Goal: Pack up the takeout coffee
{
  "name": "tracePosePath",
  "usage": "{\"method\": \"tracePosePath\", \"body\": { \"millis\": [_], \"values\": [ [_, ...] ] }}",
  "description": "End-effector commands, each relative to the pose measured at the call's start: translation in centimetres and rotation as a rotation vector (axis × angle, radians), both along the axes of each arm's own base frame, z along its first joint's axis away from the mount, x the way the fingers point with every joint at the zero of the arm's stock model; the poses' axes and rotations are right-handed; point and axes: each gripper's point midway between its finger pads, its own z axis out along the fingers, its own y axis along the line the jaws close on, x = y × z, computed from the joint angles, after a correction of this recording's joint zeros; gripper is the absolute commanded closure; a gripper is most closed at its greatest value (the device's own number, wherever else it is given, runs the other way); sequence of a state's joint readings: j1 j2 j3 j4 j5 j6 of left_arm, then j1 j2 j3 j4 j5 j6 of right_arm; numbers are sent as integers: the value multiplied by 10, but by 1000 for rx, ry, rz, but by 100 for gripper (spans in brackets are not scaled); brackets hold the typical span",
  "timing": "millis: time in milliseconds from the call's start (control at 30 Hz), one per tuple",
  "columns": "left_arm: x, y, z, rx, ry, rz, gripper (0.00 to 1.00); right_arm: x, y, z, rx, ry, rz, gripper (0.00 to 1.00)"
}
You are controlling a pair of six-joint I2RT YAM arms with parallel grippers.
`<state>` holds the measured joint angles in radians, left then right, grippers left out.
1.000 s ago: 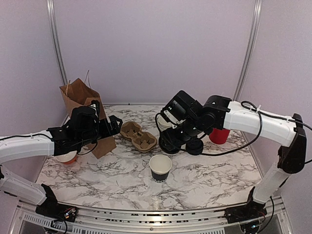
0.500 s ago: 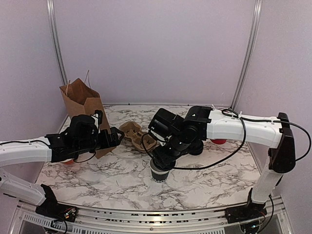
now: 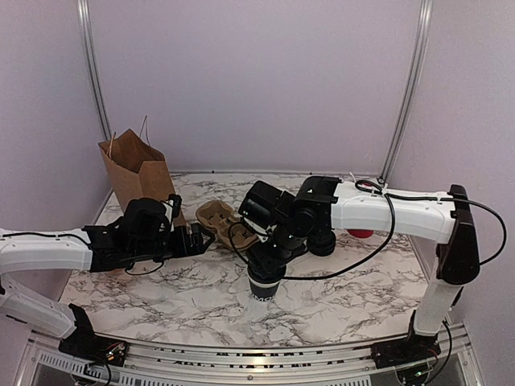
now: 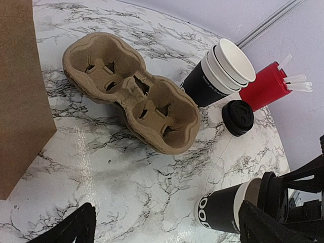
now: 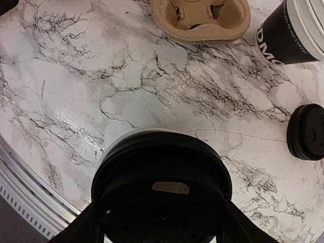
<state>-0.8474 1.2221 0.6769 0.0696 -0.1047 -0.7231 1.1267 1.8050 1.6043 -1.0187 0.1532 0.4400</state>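
A black paper cup (image 3: 264, 288) with white lettering stands at the front middle of the table. My right gripper (image 3: 267, 259) is right above it, shut on a black lid (image 5: 162, 182) that covers the cup's mouth. Only a sliver of the white rim (image 5: 108, 152) shows past the lid, so I cannot tell if it is pressed on. In the left wrist view the same cup (image 4: 223, 215) is at the lower right with the lid (image 4: 271, 195) at its top. My left gripper (image 3: 199, 237) hovers open to the left, nothing between its fingers (image 4: 71, 230).
A brown two-cup pulp carrier (image 3: 225, 221) lies behind the cup. A stack of lidless black cups (image 4: 223, 73), a red cup of white stirrers (image 4: 266, 86) and a stack of black lids (image 4: 238, 117) sit at the back right. A brown paper bag (image 3: 137, 173) stands back left.
My right gripper carried the lid from the back right down and forward onto the cup's mouth. My left arm reached further right towards the carrier and dropped lower.
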Motion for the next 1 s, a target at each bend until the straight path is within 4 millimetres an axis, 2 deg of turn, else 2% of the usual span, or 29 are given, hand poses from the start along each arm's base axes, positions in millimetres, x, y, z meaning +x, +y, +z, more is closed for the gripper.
{"method": "tracePosePath", "body": {
  "millis": [0, 567, 967],
  "values": [
    [-2, -8, -5, -28, 13, -5, 1, -4, 7, 2, 1, 10, 21, 36],
    [-3, -20, -13, -44, 20, -20, 1, -7, 12, -7, -27, 21, 38, 30],
    [-7, -26, -20, -36, 31, -30, 1, 2, 12, 3, -53, -15, 34, 28]
  ]
}}
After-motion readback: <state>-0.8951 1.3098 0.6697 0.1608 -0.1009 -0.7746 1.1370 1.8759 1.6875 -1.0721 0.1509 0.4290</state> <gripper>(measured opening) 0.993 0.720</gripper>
